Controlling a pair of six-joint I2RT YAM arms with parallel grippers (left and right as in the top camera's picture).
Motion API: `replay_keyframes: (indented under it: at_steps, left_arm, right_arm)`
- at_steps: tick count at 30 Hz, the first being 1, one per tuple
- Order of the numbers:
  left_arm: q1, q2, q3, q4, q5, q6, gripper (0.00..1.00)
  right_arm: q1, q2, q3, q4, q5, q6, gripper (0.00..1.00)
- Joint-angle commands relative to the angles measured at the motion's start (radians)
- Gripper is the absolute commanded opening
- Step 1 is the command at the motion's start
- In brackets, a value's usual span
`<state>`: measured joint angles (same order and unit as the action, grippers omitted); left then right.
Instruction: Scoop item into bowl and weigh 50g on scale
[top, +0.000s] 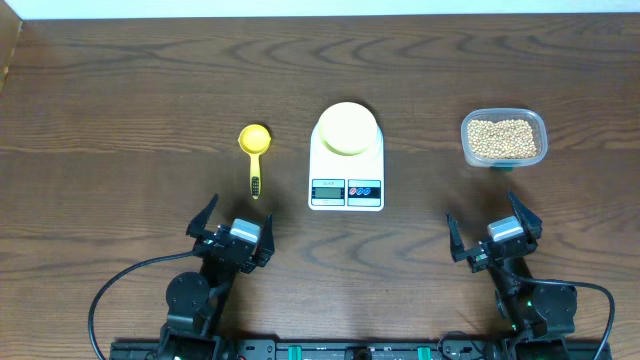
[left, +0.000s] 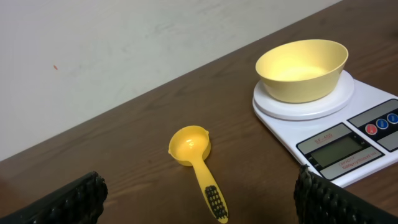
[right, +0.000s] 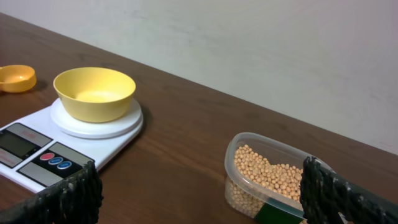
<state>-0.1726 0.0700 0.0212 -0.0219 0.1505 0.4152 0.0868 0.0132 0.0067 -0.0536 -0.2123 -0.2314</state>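
Beans (top: 503, 138) are seen heaped in the clear tub (top: 504, 113), upper right of the overhead frame, well apart from everything else. In the R wrist view the same tub is placed lower right, part hidden behind a dark finger pad (right: 339, 199). The bowl (top: 346, 128) is set upright on the scale's round platform, centre frame, approx. as wide as that platform; its smooth yellow inside and outer wall are shown in the L wrist view. The scale (top: 346, 192) is laid w/ its display and red and blue buttons toward the bottom edge; the readout is too small to be read. Just left of the scale, not touching it, the yellow scoop (top: 254, 150) is laid flat on the dark wood table (top: 120, 90), cup toward the top, handle toward the bottom. At bottom left the left gripper (top: 240, 212) is held above the table below the scoop, fingers spread wide, nothing between them. At bottom right the right gripper (top: 487, 222) is likewise spread wide and empty, below the tub.
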Motion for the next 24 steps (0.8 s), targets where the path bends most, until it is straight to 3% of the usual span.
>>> replay_keyframes:
  at_steps: [1,24]
  left_arm:
    - [-0.004,-0.007,-0.017,-0.031,0.013,-0.007,0.98]
    - [-0.004,-0.007,-0.017,-0.009,0.013,-0.006,0.98]
  right_arm:
    - [-0.005,-0.002,-0.001,-0.003,-0.003,-0.009,0.99]
    - [-0.005,-0.002,-0.001,-0.003,-0.003,-0.009,0.99]
